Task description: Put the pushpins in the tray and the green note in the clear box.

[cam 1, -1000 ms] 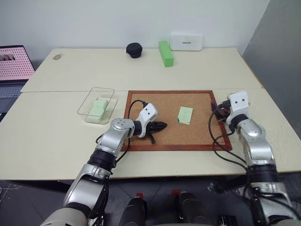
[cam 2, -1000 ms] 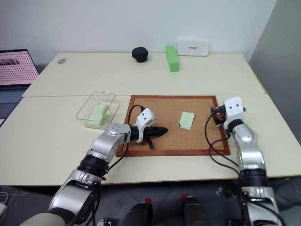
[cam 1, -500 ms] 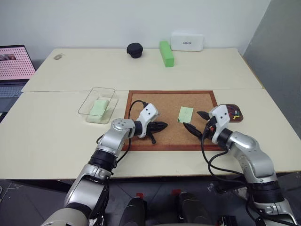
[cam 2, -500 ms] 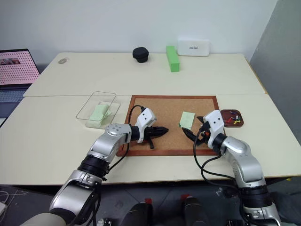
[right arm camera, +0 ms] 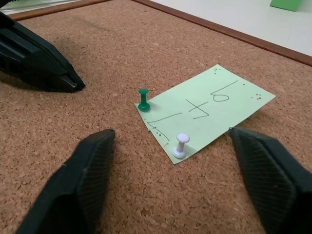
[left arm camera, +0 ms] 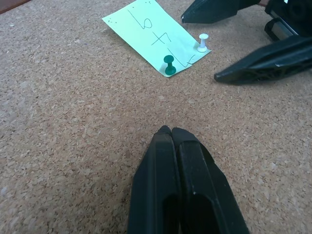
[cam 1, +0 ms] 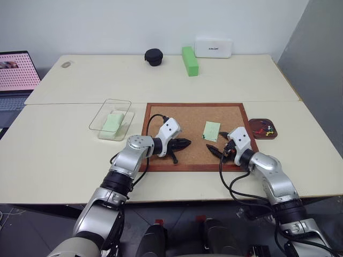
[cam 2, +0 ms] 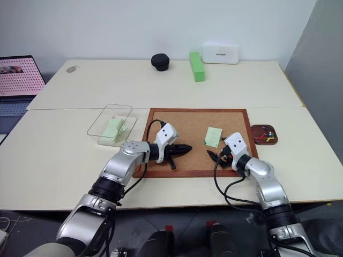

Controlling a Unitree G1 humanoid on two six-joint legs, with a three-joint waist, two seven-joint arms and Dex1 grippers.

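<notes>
The green note lies on the cork board, held there by 2 pushpins: a green one at one near corner and a white one at the other. The right tool sits low over the board with its 2 fingers spread wide, one on each side of the note's pinned edge, touching neither pin. The left tool rests on the cork well apart from the note, fingers pressed together and holding nothing. The tray sits on the counter just beside the board's right edge with a few coloured pins inside. The clear box stands left of the board, a pale green sheet inside.
</notes>
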